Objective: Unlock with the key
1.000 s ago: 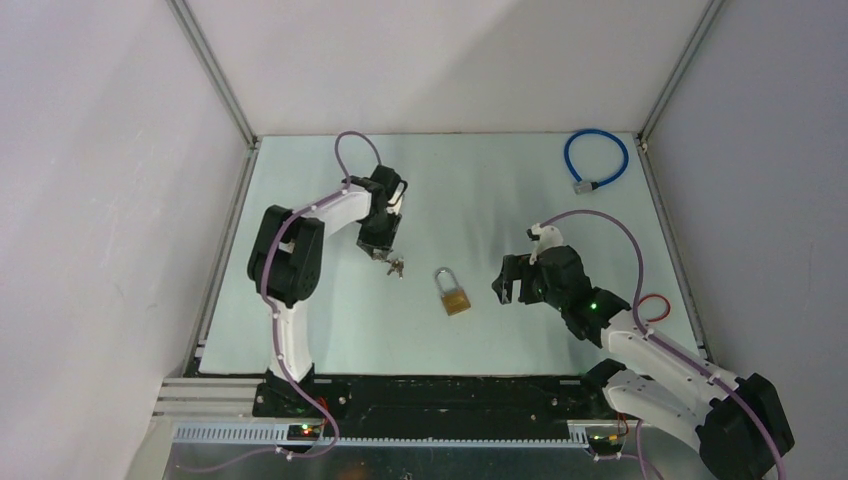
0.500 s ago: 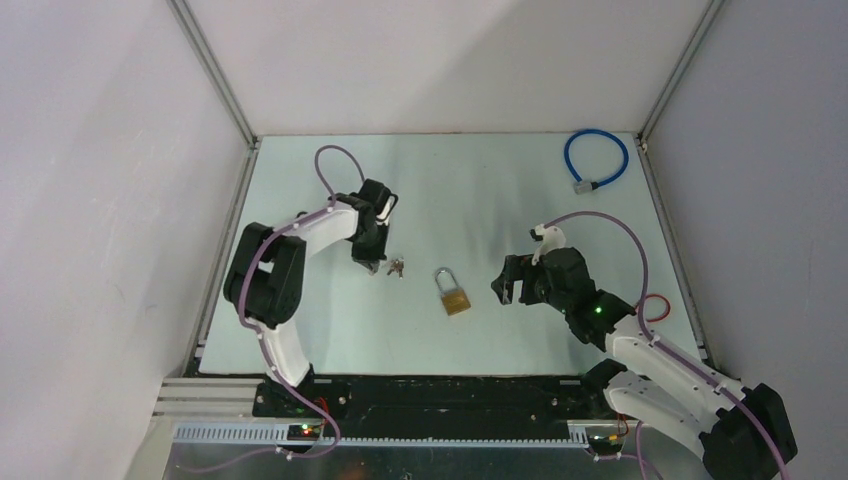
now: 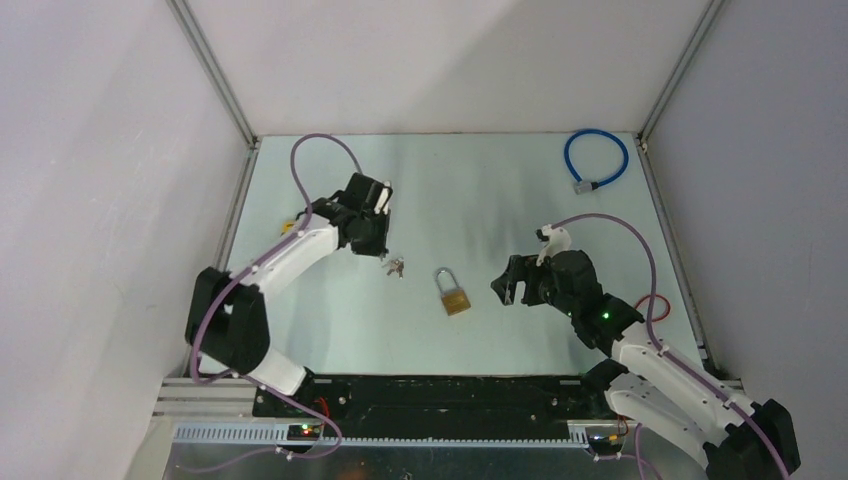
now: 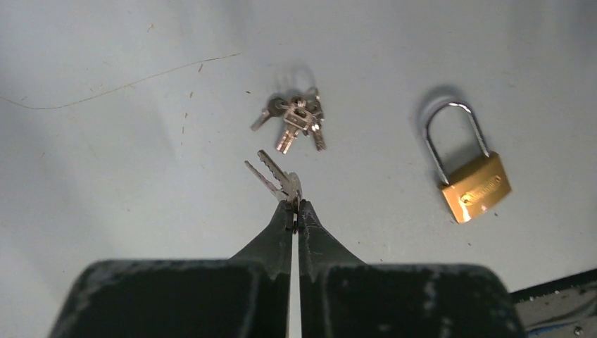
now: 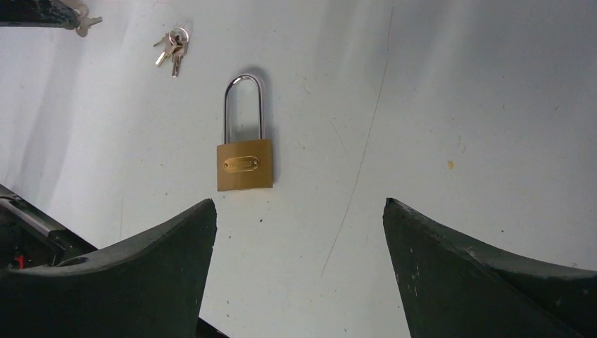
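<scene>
A brass padlock (image 3: 455, 295) with a closed steel shackle lies flat mid-table; it also shows in the left wrist view (image 4: 473, 183) and the right wrist view (image 5: 243, 160). A small bunch of keys (image 3: 397, 266) lies on the table left of it, also in the left wrist view (image 4: 297, 117). My left gripper (image 4: 296, 204) is shut on a couple of silver keys (image 4: 276, 174), held a little above the table, short of the bunch. My right gripper (image 5: 299, 211) is open and empty, hovering right of the padlock (image 3: 508, 287).
A blue coiled cable (image 3: 596, 160) lies at the far right corner. A red cable loop (image 3: 655, 308) sits by the right arm. White walls and metal rails enclose the table on three sides.
My left arm has lifted its gripper up and away from the key bunch with the keys in it. The bunch and padlock stay put. The right arm barely moved.
</scene>
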Tool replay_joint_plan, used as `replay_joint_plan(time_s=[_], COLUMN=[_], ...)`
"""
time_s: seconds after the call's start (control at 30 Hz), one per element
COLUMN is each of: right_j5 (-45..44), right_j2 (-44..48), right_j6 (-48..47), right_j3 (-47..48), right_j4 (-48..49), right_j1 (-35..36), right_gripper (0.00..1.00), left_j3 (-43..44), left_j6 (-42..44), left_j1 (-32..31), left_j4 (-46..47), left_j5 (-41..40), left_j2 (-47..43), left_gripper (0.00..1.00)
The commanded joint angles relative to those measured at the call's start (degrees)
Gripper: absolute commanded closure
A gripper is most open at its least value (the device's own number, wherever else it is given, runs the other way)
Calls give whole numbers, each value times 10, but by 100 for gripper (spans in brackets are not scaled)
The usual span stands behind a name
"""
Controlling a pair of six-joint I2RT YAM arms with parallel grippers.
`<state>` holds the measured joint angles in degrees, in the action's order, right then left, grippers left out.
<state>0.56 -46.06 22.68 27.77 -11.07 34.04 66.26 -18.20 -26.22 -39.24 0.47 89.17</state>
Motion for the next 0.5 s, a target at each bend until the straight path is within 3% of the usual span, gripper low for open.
replay_joint_plan(time_s=[0.0,0.23,0.47], right_j5=[8,18,58], right_j2=[35,57,60], right_j6=[15,47,88], right_j3=[-1,-1,-1], right_j4=[-16,-19,54], right_j1=[-7,-29,-41], right_gripper=[9,7,5], left_j3=[-16,-61,-83], left_j6=[-8,-7,-3], left_j1=[-21,-57,-90], left_j4=[12,35,71], left_j5=[11,11,37], left_j2=[-77,-141,-181], left_gripper=[100,100,100])
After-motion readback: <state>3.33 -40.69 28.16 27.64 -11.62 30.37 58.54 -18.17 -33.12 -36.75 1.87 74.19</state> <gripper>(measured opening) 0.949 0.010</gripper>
